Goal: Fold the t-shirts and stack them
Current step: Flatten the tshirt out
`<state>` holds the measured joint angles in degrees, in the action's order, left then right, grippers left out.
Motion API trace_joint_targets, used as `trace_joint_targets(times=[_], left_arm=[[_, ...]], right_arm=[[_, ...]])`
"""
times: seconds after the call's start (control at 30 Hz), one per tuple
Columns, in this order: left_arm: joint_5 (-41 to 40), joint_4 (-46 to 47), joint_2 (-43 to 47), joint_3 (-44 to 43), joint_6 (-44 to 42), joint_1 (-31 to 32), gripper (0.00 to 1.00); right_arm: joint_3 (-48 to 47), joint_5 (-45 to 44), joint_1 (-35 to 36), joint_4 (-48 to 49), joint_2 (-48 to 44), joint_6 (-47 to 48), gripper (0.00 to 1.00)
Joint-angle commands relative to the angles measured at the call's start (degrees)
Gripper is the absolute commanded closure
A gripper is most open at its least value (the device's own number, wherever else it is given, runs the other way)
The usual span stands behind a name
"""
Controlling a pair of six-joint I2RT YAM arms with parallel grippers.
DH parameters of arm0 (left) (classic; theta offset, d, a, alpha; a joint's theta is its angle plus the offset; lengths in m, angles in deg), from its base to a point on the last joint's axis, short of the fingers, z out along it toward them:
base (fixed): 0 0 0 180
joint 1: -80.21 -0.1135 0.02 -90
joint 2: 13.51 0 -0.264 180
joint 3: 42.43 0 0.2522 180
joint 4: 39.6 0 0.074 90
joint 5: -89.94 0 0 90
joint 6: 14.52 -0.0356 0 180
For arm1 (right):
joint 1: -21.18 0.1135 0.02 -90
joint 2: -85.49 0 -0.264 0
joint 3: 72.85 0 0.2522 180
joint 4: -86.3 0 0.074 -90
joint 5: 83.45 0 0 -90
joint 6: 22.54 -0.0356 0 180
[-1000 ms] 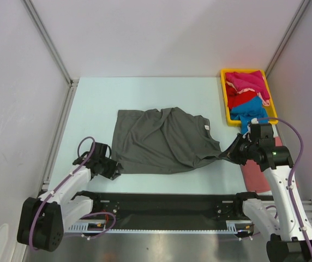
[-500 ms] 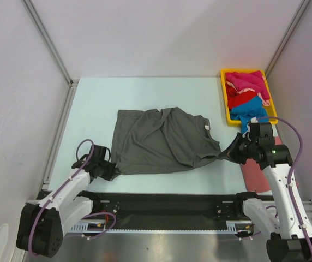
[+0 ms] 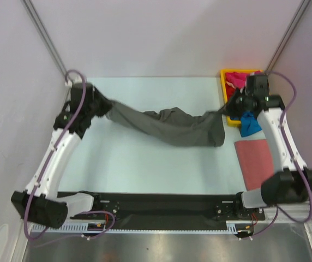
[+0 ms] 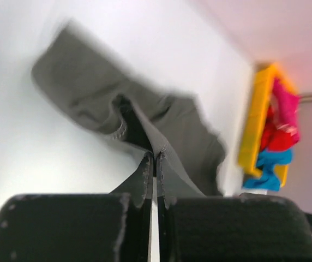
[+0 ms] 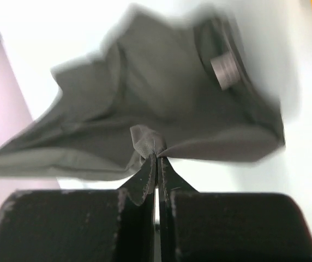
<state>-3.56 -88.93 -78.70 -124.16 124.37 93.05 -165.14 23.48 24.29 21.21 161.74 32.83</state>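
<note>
The large dark grey t-shirt (image 3: 175,127) hangs stretched in the air between my two grippers, sagging in the middle above the table. My left gripper (image 3: 102,107) is shut on its left end at the far left; the cloth shows pinched in the left wrist view (image 4: 155,157). My right gripper (image 3: 229,109) is shut on its right end near the yellow tray; the pinched cloth shows in the right wrist view (image 5: 157,154). Magenta, red and bright blue t-shirts (image 3: 242,90) lie heaped in the tray. A salmon-pink t-shirt (image 3: 258,160) lies flat at the right edge.
The yellow plastic tray (image 3: 225,73) stands at the far right corner, right behind my right gripper. A bright blue shirt (image 3: 249,124) hangs over its near rim. Walls close the table at the left, back and right. A black rail (image 3: 161,204) runs along the near edge.
Both arms have lifted and swung far back from the near edge, raising the grey shirt off the table and pulling it out lengthwise. It lay spread flat before.
</note>
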Motion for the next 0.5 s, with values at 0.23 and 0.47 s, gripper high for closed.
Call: trace_joint_targets(times=[0.23,0.47], left_arm=[[6.1,3.0,-20.2,-36.9,-11.0,-6.7,1.00],[24.5,16.7,-14.6,-25.2,-2.6,-16.9,1.00]], right_arm=[[-60.0,-3.9,-4.2,-5.9,28.7,5.7,1.00],[-50.2,-10.4,-5.2,9.2,15.8,5.9,1.00]])
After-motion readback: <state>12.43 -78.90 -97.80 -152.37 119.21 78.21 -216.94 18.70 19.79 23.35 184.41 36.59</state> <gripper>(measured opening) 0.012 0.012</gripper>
